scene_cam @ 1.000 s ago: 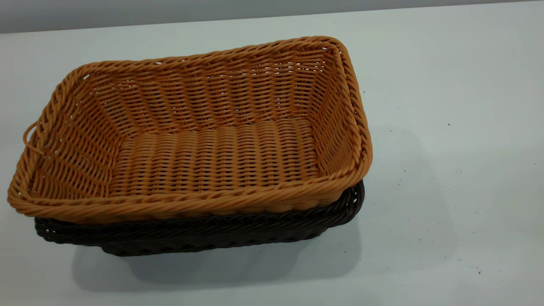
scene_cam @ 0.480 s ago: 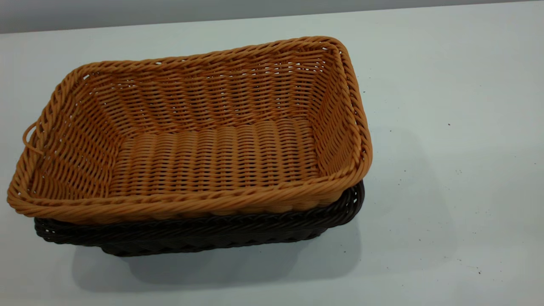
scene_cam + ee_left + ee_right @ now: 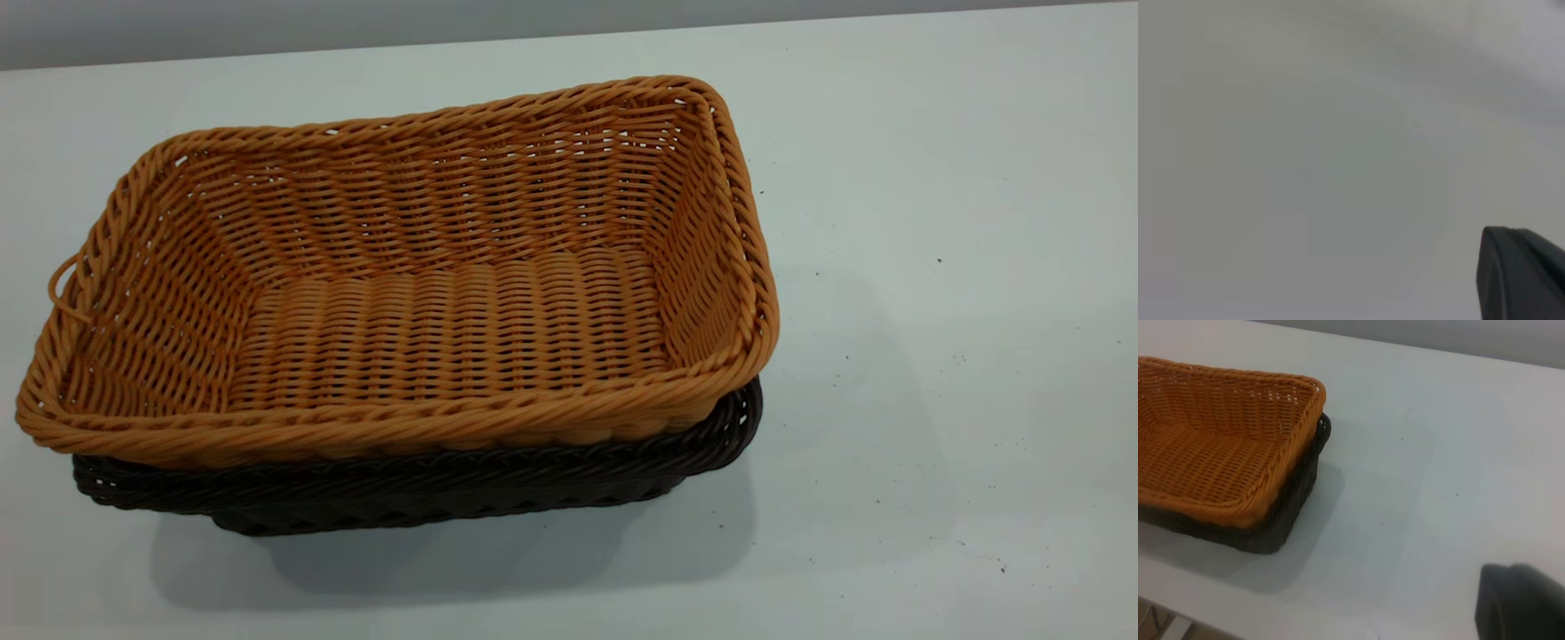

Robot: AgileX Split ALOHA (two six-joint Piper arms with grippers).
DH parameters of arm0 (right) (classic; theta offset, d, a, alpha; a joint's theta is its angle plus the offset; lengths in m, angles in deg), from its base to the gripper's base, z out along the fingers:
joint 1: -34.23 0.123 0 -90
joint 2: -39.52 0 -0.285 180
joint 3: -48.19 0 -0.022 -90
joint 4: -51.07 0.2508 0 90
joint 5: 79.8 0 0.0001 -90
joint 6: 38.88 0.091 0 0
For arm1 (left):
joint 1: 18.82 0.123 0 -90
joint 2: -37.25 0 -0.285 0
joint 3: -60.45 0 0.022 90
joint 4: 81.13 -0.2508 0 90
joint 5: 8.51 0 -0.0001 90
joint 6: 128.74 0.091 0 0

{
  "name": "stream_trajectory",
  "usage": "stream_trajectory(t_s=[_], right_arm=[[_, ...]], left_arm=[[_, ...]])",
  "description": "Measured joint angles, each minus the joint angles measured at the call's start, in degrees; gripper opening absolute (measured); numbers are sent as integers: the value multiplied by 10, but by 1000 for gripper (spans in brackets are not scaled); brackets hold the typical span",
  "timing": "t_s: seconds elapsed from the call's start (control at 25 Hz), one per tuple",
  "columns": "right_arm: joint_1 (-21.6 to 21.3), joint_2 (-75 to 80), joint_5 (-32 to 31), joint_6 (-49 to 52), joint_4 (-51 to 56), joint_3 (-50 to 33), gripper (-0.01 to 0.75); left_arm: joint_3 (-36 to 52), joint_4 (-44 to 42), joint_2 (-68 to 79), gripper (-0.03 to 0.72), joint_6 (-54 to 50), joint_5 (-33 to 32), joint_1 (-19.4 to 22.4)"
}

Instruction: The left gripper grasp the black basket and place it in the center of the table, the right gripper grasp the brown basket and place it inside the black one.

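The brown basket point(image 3: 444, 329) sits nested inside the black basket point(image 3: 400, 489), left of the middle of the white table point(image 3: 933, 267). Only the black basket's rim and lower wall show under the brown one. The brown basket's small loop is at its left short end. Neither gripper shows in the exterior view. The right wrist view shows both baskets, the brown point(image 3: 1211, 447) in the black point(image 3: 1288, 513), well away from a black part of my right gripper point(image 3: 1521, 603). The left wrist view shows only bare table and a black part of my left gripper point(image 3: 1521, 273).
The table's far edge runs along the top of the exterior view. Tiny dark specks dot the table to the right of the baskets. In the right wrist view the table's near edge point(image 3: 1178, 613) passes close to the baskets.
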Motion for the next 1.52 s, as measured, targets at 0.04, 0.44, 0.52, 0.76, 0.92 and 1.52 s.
stream_trajectory(t_s=[0.04,0.44,0.52,0.76,0.92,1.52], right_arm=[[0,0,0,1,0,0,0],[0,0,0,1,0,0,0],[0,0,0,1,0,0,0],[0,0,0,1,0,0,0],[0,0,0,1,0,0,0],[0,0,0,1,0,0,0]], left_arm=[[0,-6,0,-1,0,-29,0],[-1,-284,0,-1,-92,-341,0],[-1,-382,0,-1,-157,-421,0],[-1,-625,0,-1,-450,-635,0],[-1,-741,0,-1,-631,-756,0],[44,-834,0,-1,-796,-778,0]])
